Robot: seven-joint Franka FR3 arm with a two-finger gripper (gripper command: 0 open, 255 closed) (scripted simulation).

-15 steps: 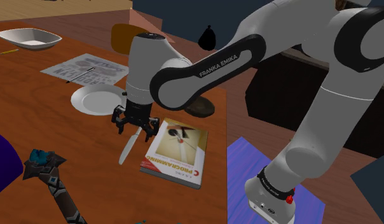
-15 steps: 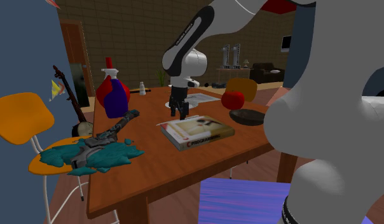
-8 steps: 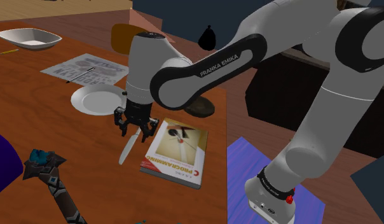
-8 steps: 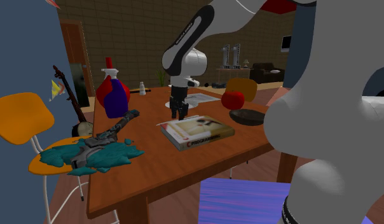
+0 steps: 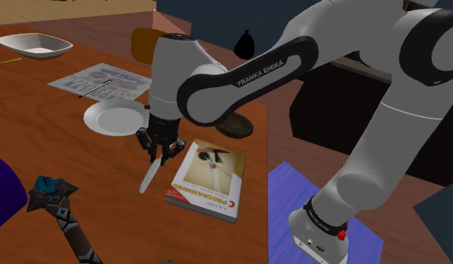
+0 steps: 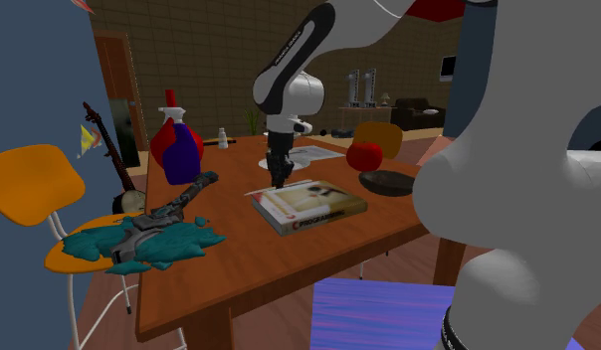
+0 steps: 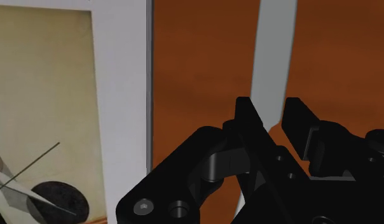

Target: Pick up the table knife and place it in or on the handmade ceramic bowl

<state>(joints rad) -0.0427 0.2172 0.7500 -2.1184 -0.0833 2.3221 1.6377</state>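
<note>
While the table knife (image 5: 148, 178) is lying flat on the brown table (image 5: 37, 142), the black gripper (image 5: 159, 148) is standing upright over its upper end, pointing straight down.

Item, gripper: in the wrist view the gripper (image 7: 275, 118) is pinching the table knife (image 7: 273, 51), its two fingers drawn close and pressing on either side of the pale strip (the blade is running on past the fingertips over bare wood).

Item, table knife: plain whitish grey, it is lying just beside the long edge of the book (image 5: 208, 178), between that book and the white plate (image 5: 111, 118), its free end pointing toward the shoulder view's lower left.

Item, bowl: dark and shallow, the bowl (image 6: 388, 182) is sitting near the table's edge at the second exterior view's right, past the book (image 6: 310, 203) and apart from the table knife. In the shoulder view the bowl (image 5: 241, 129) is showing partly behind the arm.

Item, other goods: a printed sheet (image 5: 103, 81) is lying beyond the plate. A white dish (image 5: 34, 45) is resting at the far corner. A red round object (image 6: 365, 156) is sitting just behind the bowl. A red-and-blue spray bottle (image 6: 176, 146) is standing at the second exterior view's left, and a grey toy weapon (image 6: 174, 206) is lying near it.
</note>
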